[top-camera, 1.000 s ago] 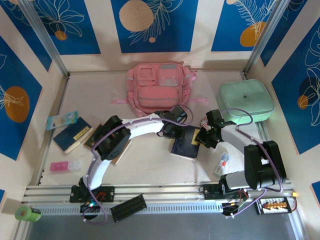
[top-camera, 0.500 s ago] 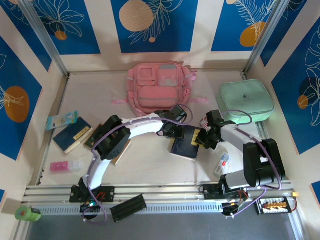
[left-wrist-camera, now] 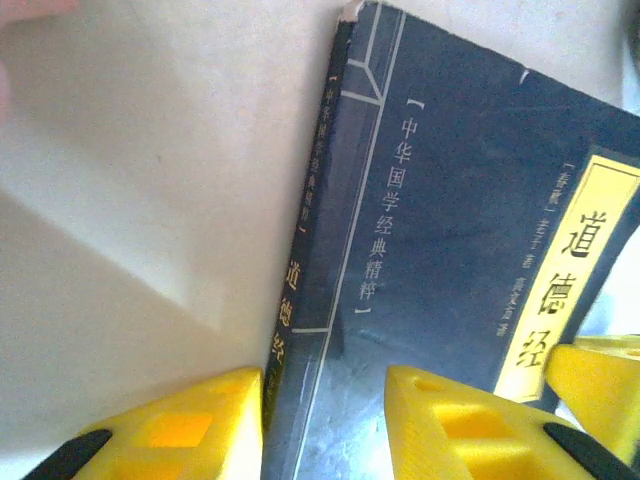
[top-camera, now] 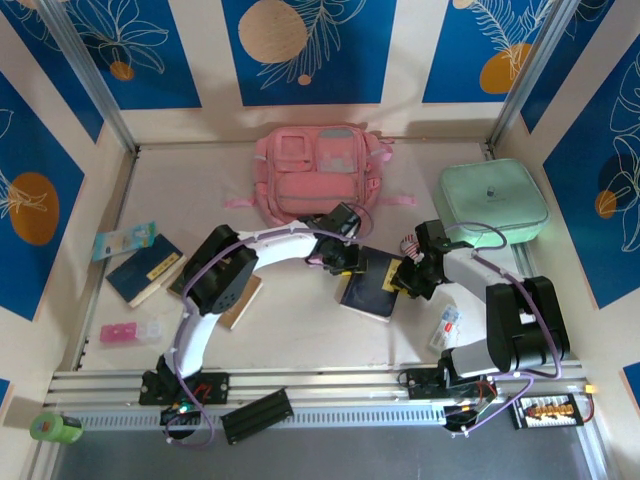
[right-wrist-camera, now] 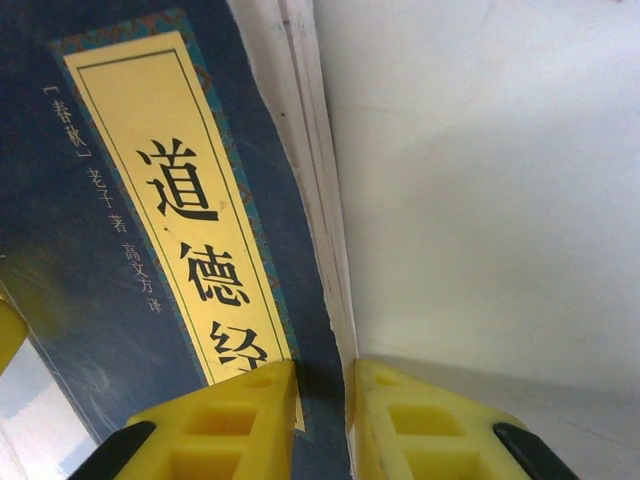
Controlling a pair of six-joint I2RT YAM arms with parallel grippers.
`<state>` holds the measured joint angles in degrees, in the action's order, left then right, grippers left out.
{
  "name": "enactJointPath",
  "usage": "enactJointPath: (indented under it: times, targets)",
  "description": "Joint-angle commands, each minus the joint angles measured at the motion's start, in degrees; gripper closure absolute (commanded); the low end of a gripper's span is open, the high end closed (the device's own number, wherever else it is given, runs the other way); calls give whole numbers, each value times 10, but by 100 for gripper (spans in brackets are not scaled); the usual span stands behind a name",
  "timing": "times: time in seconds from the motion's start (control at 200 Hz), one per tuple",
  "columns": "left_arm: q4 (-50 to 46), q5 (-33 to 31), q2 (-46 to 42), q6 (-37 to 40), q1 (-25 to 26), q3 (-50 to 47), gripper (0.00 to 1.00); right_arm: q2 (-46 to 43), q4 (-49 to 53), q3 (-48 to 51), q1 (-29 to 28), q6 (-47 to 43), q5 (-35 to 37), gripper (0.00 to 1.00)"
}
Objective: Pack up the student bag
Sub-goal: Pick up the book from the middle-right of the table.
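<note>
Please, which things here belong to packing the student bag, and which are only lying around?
Belong to the job: pink student bag; dark blue book between the left gripper and right gripper; probably the books on the left.
Likely just lying about: mint-green case; green tape roll; black holder.

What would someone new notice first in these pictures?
A dark blue book with a yellow title strip sits in the middle, worked from both sides: the right gripper pinches its page edge and the left gripper straddles its spine. Behind them lies a pink backpack, with a mint-green case at the back right.
</note>
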<state>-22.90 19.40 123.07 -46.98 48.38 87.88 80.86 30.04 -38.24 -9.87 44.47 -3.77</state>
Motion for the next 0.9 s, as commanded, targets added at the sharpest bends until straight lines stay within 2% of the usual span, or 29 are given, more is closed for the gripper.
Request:
enactJointPath:
  times: [0.0, 0.27, 0.535, 0.7, 0.895]
  targets:
    - [98, 115, -29, -12, 15, -8, 65, 6, -10, -1, 0, 11, -60, 79]
    - [139, 137, -91, 14, 15, -59, 70, 0, -8, 7, 9, 12, -55, 80]
    - [153, 126, -88, 18, 15, -81, 76, 1, -7, 9, 10, 17, -34, 84]
    - [156, 135, -73, 25, 15, -76, 77, 10, 0, 2, 10, 16, -24, 86]
    - [126, 128, -61, 46, 15, -64, 72, 12, 5, -3, 9, 21, -14, 88]
